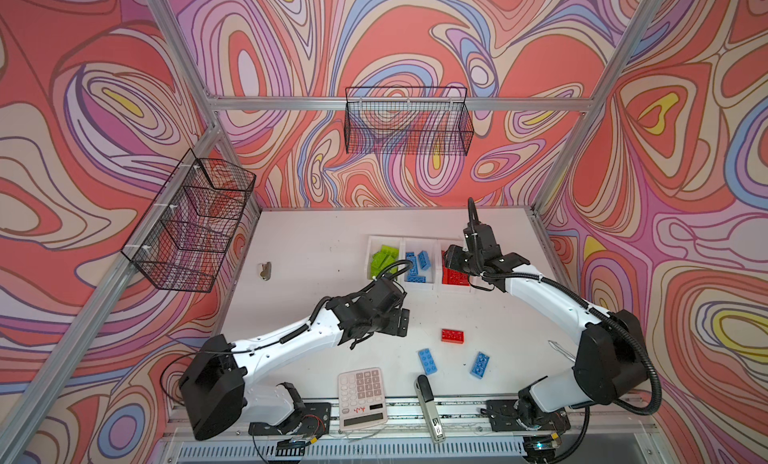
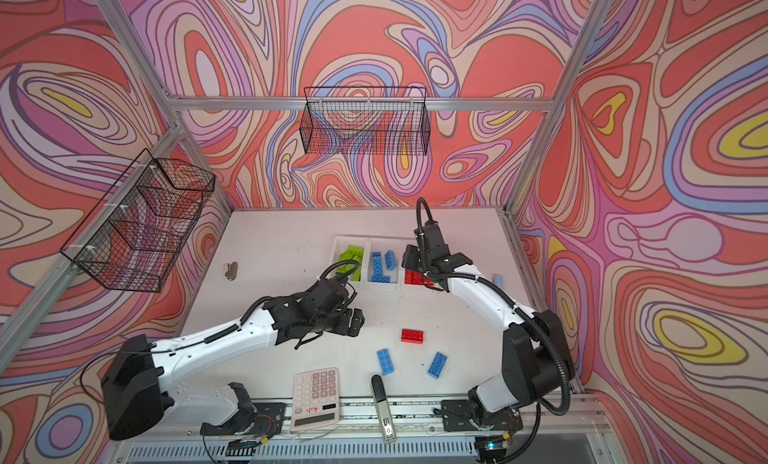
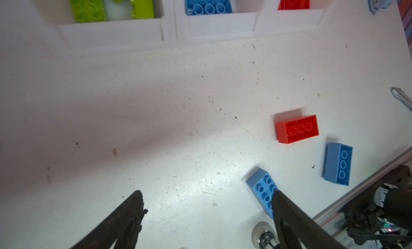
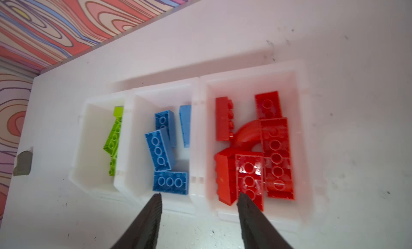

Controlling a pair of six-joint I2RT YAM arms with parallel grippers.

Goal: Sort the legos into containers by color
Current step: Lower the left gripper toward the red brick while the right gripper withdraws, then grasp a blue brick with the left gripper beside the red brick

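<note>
Three white containers (image 1: 401, 245) stand joined in a row at the back of the table; they hold green legos (image 4: 113, 138), blue legos (image 4: 159, 151) and red legos (image 4: 276, 156), one colour each. A loose red brick (image 1: 453, 335) and two blue bricks (image 1: 428, 360) (image 1: 480, 364) lie on the table in front. My left gripper (image 3: 206, 194) hovers open over bare table left of these, one finger overlapping the nearer blue brick (image 3: 264, 187) in the left wrist view. My right gripper (image 4: 199, 195) hangs open and empty above the front wall between the blue and red containers.
A white-pink calculator (image 1: 362, 397) and a black-grey stapler (image 1: 430, 408) lie at the front edge. Black wire baskets hang on the back wall (image 1: 409, 123) and the left wall (image 1: 191, 221). A small tan object (image 1: 264, 271) sits at the left.
</note>
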